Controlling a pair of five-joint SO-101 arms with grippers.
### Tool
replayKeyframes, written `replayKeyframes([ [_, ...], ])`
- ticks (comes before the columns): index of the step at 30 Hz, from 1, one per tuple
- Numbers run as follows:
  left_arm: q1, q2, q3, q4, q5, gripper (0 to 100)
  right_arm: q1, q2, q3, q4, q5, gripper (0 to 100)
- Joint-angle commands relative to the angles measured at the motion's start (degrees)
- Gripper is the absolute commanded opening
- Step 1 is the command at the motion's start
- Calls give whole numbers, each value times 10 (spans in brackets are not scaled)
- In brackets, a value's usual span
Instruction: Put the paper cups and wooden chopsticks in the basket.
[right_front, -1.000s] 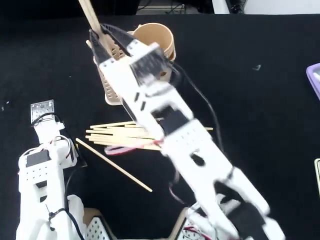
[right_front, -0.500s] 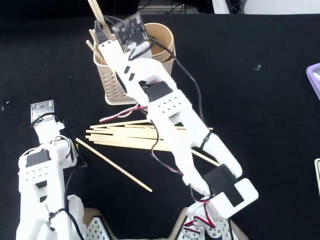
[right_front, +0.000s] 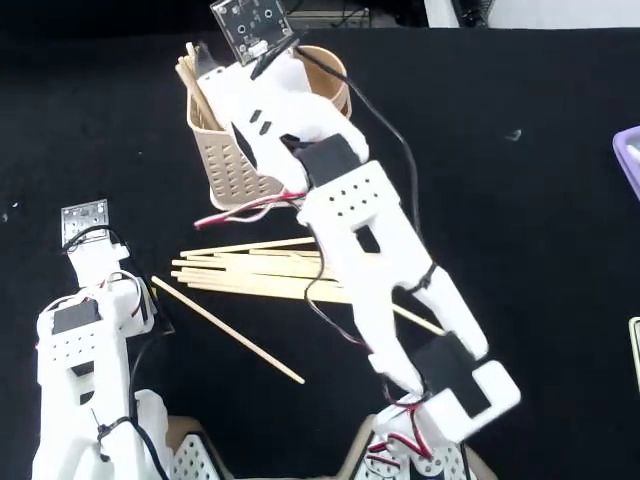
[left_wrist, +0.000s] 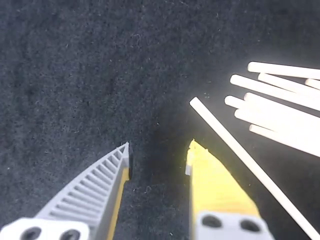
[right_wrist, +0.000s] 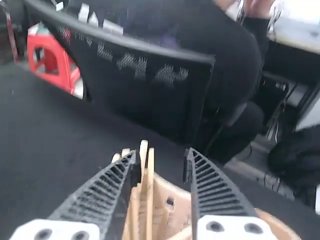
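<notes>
Now, right pincer (right_wrist: 160, 154) agape over chopsticks (right_wrist: 145, 167) in basket (right_front: 228, 170); left pincer (left_wrist: 158, 146) agape too.

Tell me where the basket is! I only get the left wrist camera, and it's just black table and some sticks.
Observer: The basket stands at the far side of the table, beyond the loose chopsticks you can see.
Operator: Is anything in it yet?
Observer: Yes, several standing chopsticks are in it. A paper cup sits inside it too.
Operator: What's the other arm doing?
Observer: The right gripper hangs over the basket, jaws apart on either side of the standing chopsticks.
</notes>
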Motion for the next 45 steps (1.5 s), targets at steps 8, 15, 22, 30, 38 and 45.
replayKeyframes([
  [8, 0, -11, -6, -11, -7, 192, -18, -229, 9, 412, 0, 144],
  [15, 0, -11, -7, -11, -7, 192, -7, -230, 309, 417, 119, 145],
  [22, 0, -11, -7, -11, -7, 192, 78, -230, 554, 190, 184, 296],
  [30, 0, -11, 4, -34, -7, 192, 83, -230, 625, 163, 252, 213],
  [38, 0, -11, 4, -31, -7, 192, 84, -140, 600, 159, 277, 210],
  [45, 0, -11, 4, -33, -7, 192, 87, -59, 548, 178, 295, 103],
])
